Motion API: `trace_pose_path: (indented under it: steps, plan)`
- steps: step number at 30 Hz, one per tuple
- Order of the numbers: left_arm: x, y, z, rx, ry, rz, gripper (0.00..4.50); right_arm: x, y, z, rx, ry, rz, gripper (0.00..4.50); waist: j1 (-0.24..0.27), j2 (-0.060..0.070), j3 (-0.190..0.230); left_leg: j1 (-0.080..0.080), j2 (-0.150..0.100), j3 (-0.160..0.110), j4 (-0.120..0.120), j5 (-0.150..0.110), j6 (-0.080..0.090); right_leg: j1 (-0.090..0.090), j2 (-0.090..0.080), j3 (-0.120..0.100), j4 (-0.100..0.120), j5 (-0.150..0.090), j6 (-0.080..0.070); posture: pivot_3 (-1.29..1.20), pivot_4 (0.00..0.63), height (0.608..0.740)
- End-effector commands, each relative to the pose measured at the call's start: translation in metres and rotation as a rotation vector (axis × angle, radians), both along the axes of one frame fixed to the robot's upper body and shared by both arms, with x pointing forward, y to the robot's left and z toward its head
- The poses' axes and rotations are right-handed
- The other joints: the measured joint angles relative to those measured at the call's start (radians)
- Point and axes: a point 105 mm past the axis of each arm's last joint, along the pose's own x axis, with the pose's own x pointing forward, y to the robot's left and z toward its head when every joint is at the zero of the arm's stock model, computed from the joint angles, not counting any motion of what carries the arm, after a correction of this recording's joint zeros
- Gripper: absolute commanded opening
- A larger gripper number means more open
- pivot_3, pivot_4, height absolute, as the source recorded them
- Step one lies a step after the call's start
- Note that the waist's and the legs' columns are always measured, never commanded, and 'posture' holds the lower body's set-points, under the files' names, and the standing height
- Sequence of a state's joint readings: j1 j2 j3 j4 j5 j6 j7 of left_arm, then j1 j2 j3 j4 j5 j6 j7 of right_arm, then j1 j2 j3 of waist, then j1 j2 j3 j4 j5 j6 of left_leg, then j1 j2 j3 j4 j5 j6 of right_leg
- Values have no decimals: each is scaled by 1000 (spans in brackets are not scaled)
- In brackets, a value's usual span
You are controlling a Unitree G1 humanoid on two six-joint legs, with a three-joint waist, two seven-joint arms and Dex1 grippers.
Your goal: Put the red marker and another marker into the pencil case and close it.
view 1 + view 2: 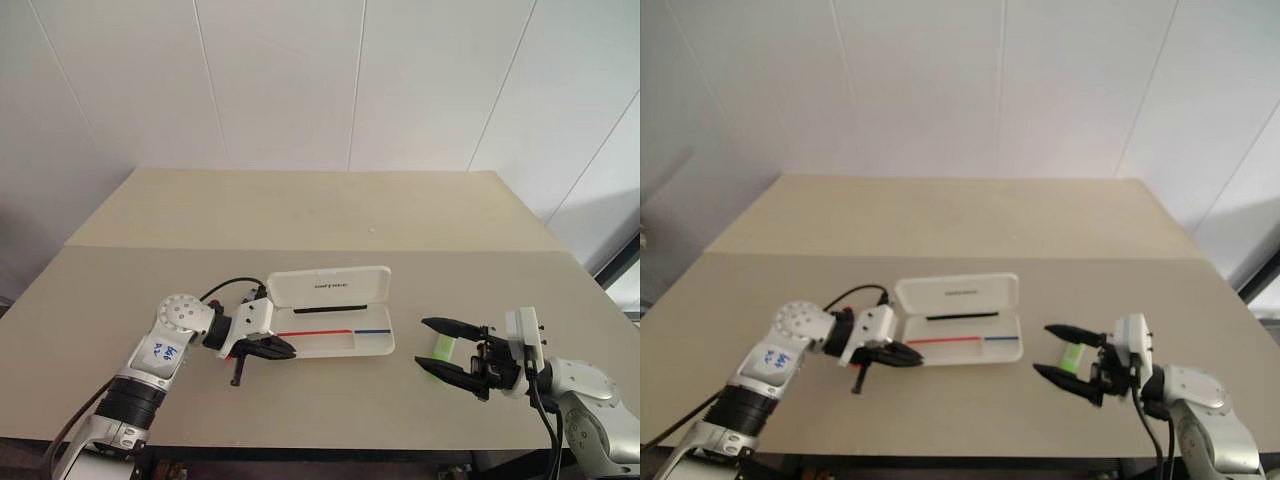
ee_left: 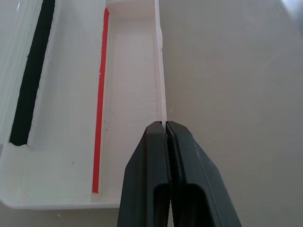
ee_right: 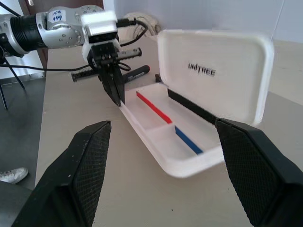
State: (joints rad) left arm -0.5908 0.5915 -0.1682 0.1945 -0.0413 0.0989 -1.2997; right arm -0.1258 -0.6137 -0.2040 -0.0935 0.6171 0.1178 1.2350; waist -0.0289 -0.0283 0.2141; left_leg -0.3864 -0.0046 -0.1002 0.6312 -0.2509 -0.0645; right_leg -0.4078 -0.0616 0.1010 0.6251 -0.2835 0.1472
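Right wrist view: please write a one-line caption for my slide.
Open right gripper faces the open, empty pencil case; shut left gripper at its far end, red marker behind.

Pencil case [image 1: 345, 340] is lying open mid-worktop [image 1: 300, 215], lid standing up at its far side. Left end effector [image 1: 283, 349] is sitting at the case's left end, tips just by the near rim. Red marker [image 3: 135, 72] is lying on the worktop just left of the case, behind that end effector. Another marker [image 1: 442, 348] is lying right of the case, w/ right end effector [image 1: 440, 347] straddling it.
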Motion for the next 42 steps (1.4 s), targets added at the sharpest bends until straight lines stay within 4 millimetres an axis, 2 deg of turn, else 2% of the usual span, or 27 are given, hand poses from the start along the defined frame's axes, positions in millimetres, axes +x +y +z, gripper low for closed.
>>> trace_pose_path:
  steps: [1, 5, 6, 9, 14, 18, 28, 32, 35, 39, 42]
  plan:
    - [-2, -6, 3, 5, -44, -19, 21, -1, -4, 10, -2, -37, -3, 4500, 0, 0, 0, 0, 0, 0, 0, 0, 0, 0, 0, 0, 0, 0, 0, 0, 150, 740]
    - [-6, -12, 0, -2, -32, -41, 21, -2, -5, 10, -3, -36, -6, 4500, 2, 0, 0, 0, 0, 0, 0, 0, 0, 0, 0, 0, 0, 0, 0, 0, 150, 740]
    - [-7, -13, 0, -4, -32, -41, 467, -2, -5, 9, -3, -36, -7, 4500, 2, 0, 0, 0, 0, 0, 0, 0, 0, 0, 0, 0, -1, 0, 0, 0, 150, 740]
    - [-8, -16, 1, -13, -27, -46, 1299, -3, -5, 10, -3, -37, -9, 4500, 1, 0, 0, 0, 0, 0, 0, 0, 0, 0, 0, 0, -2, 0, 0, 0, 150, 740]
    - [-10, -17, 4, -20, -24, -58, 2951, -3, -5, 10, -3, -37, -10, 4500, -1, 0, 0, 0, 0, 0, -1, 0, 0, 0, 0, 0, -2, 0, 0, 0, 150, 740]
    - [-18, -20, 14, -43, -26, -90, 4335, -3, -5, 10, -4, -37, -8, 4500, 0, 0, 0, 0, 0, 0, -1, 0, 0, 0, 0, 0, -2, 0, 0, 0, 150, 740]
    - [-31, -20, 54, -137, -107, -50, 4425, -6, -7, 11, -8, -39, 6, 4500, -1, 0, 0, 0, 0, 0, -1, 0, 0, 0, 0, 0, -2, 0, 0, 0, 150, 740]
    - [-30, -20, 76, -232, -196, 51, 4425, -4, -8, 13, -11, -42, 14, 4500, -1, 0, 0, 0, 0, 0, -1, 0, 0, 0, 0, 0, -2, 0, 0, 0, 150, 740]
    - [-30, -22, 93, -383, -256, 139, 4425, -4, -8, 14, -13, -38, 23, 4500, 0, 0, 0, 0, 0, 0, -1, 0, 0, 0, 0, 0, -2, 0, 0, 0, 150, 740]
    - [-37, -19, 87, -440, -254, 218, 4425, -1, -7, 13, -16, -31, 32, 4500, -2, 0, 0, 0, 0, 0, -1, 0, 0, 0, 0, 0, -3, 0, 0, 0, 150, 740]
    - [-41, -12, 90, -564, -325, 285, 4425, 0, -6, 13, -12, -29, 43, 4500, 0, 0, 0, 0, 0, 0, -1, 0, 0, 0, 0, 0, -3, 0, 0, 0, 150, 740]
